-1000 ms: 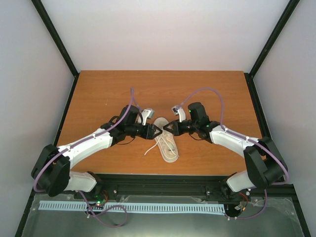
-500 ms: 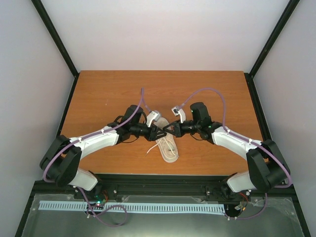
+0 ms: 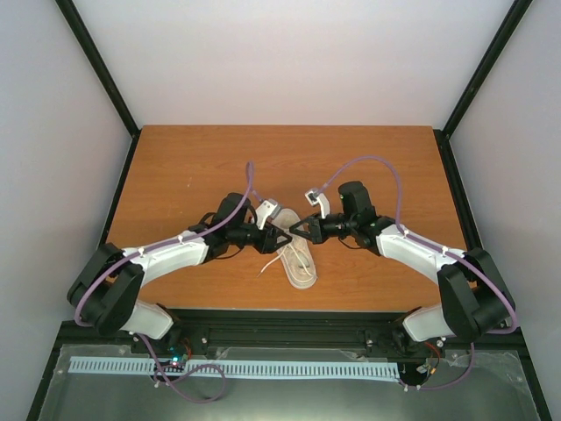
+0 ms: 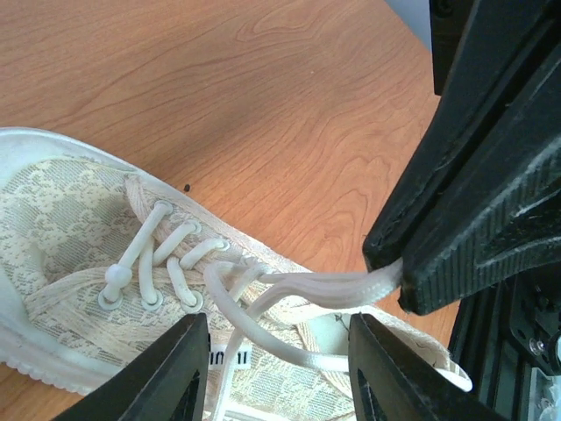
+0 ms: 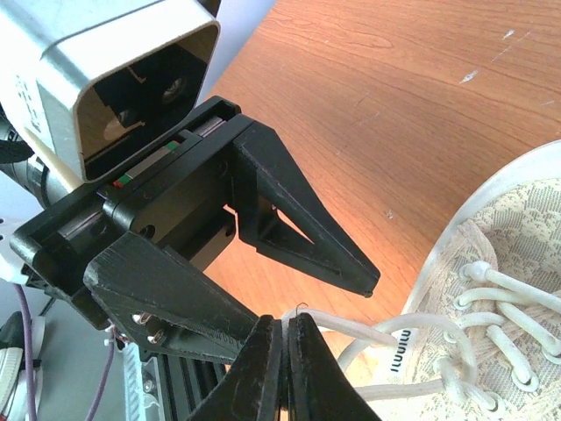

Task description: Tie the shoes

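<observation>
From above, you are looking at the cream sneaker (image 3: pixel 300 263) lying on the wooden table (image 3: pixel 193 167), near its front edge and about midway between the two arm bases. The left gripper (image 3: pixel 282 235) and right gripper (image 3: pixel 298 230) are meeting tip to tip over the sneaker's far end. One loose lace end (image 3: pixel 266 267) is trailing onto the wood at the sneaker's left.

In the left wrist view, your left gripper (image 4: pixel 276 333) is standing released, its fingers spread partway above the laced upper of the sneaker (image 4: pixel 79 219). The right gripper (image 4: pixel 401 276) is coming in from the right, clenched on a flat pale lace (image 4: pixel 324 288) that is running up from the eyelets.

In the right wrist view, your right gripper (image 5: pixel 282 329) is pinching its fingers together with the lace (image 5: pixel 351 329) leading out from them. The left gripper (image 5: pixel 311 303) is facing it with jaws apart, and the sneaker (image 5: pixel 517 246) is sitting at the lower right.
</observation>
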